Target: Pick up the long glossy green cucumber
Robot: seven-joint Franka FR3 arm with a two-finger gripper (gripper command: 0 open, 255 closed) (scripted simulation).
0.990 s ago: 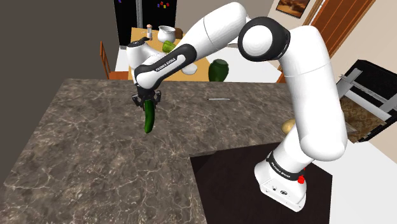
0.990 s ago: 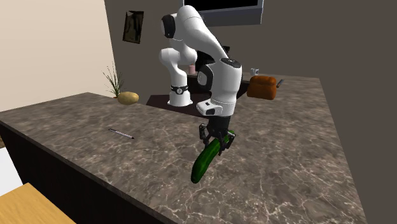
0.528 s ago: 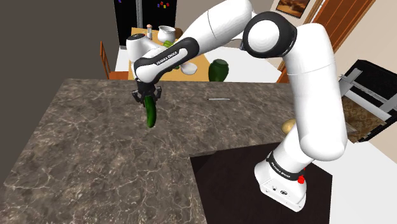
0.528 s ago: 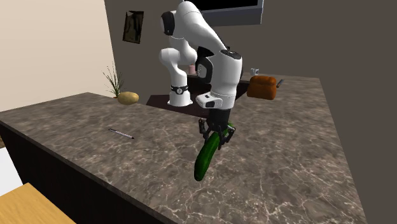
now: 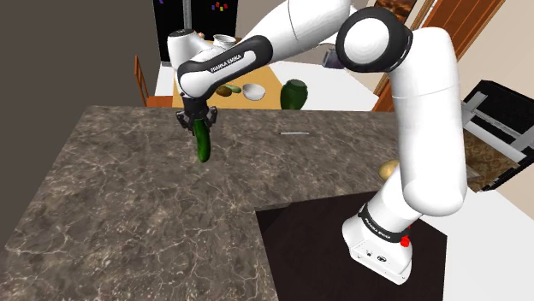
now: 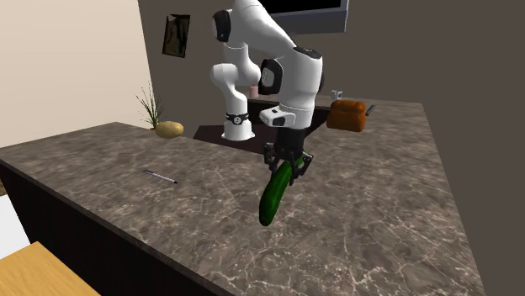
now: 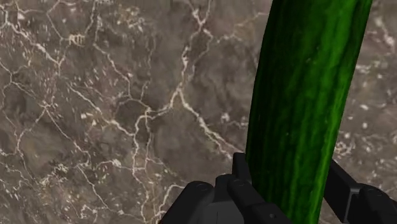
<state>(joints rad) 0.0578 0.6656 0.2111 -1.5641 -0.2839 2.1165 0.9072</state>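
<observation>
A long glossy green cucumber hangs nearly upright above the dark marble counter, clasped at its upper end by my black gripper. From the second exterior view the cucumber dangles below the gripper, its lower tip clear of the stone. Along the wrist view the cucumber runs away from the hand between the two fingers, which press on its sides.
A thin pen-like stick lies on the counter toward the shoulder view's right. A potato and an orange toaster-like object sit near the arm's stand. Behind the counter stands a wooden table with bowls and a dark green jar.
The arm has risen, lifting the cucumber higher off the counter; its hanging end has swung closer to vertical.
</observation>
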